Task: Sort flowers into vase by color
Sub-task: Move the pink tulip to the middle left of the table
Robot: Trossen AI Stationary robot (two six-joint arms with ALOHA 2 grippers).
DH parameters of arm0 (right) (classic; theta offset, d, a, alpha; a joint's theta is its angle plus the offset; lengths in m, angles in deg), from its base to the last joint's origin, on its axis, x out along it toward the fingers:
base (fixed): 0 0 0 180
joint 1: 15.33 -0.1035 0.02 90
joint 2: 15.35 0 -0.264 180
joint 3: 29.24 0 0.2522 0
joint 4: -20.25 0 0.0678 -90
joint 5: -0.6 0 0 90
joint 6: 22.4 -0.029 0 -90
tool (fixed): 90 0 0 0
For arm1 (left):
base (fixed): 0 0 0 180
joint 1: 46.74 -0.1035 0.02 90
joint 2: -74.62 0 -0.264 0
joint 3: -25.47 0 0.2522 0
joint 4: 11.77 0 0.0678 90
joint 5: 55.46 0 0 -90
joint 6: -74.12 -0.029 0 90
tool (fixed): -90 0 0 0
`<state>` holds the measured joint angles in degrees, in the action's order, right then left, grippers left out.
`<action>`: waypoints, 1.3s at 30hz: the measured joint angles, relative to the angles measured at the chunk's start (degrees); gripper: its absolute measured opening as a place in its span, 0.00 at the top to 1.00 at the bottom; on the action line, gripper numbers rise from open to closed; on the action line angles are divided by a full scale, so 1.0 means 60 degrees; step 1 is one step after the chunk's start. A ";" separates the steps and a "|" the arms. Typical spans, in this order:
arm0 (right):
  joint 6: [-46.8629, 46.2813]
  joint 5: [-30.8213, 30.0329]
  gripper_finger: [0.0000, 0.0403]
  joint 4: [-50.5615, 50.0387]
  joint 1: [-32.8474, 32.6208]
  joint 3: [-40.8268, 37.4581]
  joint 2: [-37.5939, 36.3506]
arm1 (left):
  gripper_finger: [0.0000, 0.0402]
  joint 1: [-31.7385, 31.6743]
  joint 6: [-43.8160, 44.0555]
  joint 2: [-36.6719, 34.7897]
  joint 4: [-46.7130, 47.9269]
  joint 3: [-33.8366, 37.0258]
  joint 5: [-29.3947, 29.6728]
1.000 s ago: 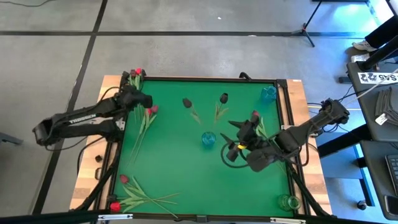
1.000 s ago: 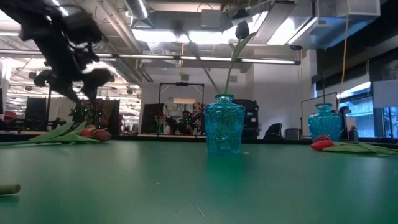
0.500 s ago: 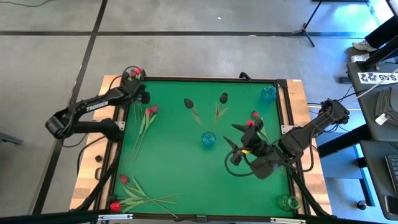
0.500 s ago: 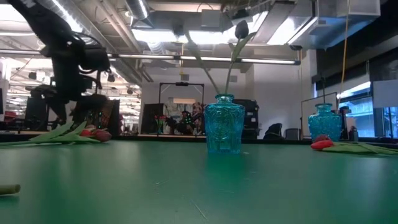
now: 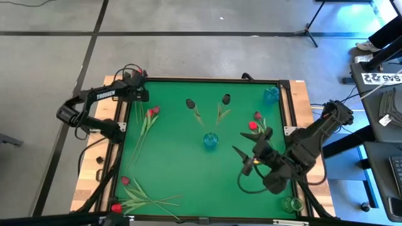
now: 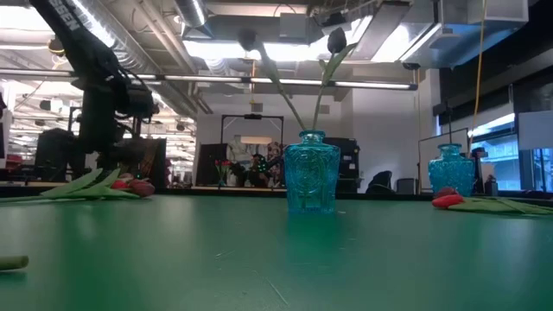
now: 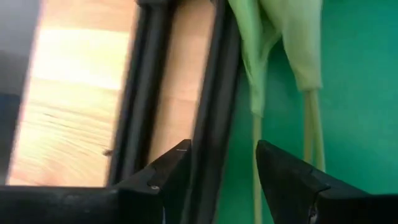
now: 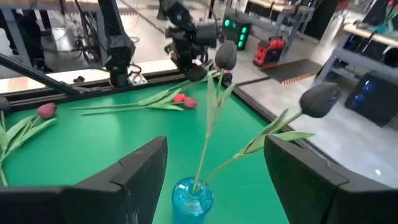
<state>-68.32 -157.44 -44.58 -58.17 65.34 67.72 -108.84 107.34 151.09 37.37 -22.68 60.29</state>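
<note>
A blue glass vase [image 5: 210, 140] stands mid-table and holds two near-black tulips [image 5: 190, 103], [image 5: 225, 99], their stems stuck in its neck [image 8: 193, 186]. Red tulips lie flat at the far left [image 5: 151, 112], at the right [image 5: 254, 122] and at the near left corner [image 5: 125, 182]. My left gripper [image 5: 142, 94] hovers open at the table's far left corner, over green stems [image 7: 258, 124] beside the frame. My right gripper [image 5: 248, 162] is open and empty, on the near right side of the blue vase [image 8: 193, 196].
A second blue vase [image 5: 271, 94] stands at the far right corner and a clear greenish one [image 5: 290, 204] at the near right corner. More red flowers [image 5: 135, 74] lie outside the far left corner. A black frame rail [image 7: 211, 93] borders the green mat.
My right gripper has drawn back from the blue vase toward the table's near edge, staying open. My left arm has swung toward the far left corner, its gripper dropping toward the table. The flowers have kept their places.
</note>
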 joint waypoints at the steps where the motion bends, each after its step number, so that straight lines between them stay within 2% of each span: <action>1: -0.0252 -0.0155 0.33 -0.0180 -0.0127 0.0000 0.0000 | 0.59 0.0099 0.0098 0.0098 0.0006 0.0000 -0.0007; 5: -0.1414 -0.0327 0.33 -0.1020 -0.0558 0.0000 0.0000 | 0.64 0.0838 0.0646 0.0229 0.0320 0.0000 0.0086; 8: -0.2117 -0.0334 0.33 -0.1559 -0.0776 0.0000 0.0000 | 0.68 0.1518 0.1159 0.0229 0.0317 0.0000 0.0599; 17: -0.2778 -0.0328 0.33 -0.1797 -0.1324 0.0000 0.0188 | 0.75 0.0685 0.1446 0.1045 0.0057 -0.0015 0.0117; 23: -0.2811 -0.0392 0.33 -0.1828 -0.1499 0.0000 0.0371 | 0.82 0.1119 0.1693 0.1661 -0.0091 -0.0055 0.0421; 29: -0.2810 -0.0239 0.33 -0.1930 -0.1495 0.0000 0.0397 | 0.98 0.1970 0.1925 0.1694 -0.0209 -0.0001 0.1063; 34: -0.2875 -0.0103 0.33 -0.1858 -0.1511 0.0000 0.0397 | 0.99 0.3110 0.2612 0.1188 0.0505 0.0034 0.1433; 39: -0.2883 0.0023 0.33 -0.1749 -0.1638 0.0000 0.0397 | 0.99 0.4434 0.3082 -0.0637 0.1738 0.0027 0.2246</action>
<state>-85.62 -157.30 -55.08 -68.00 65.34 70.10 -82.24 125.83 147.27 47.80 -22.52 73.77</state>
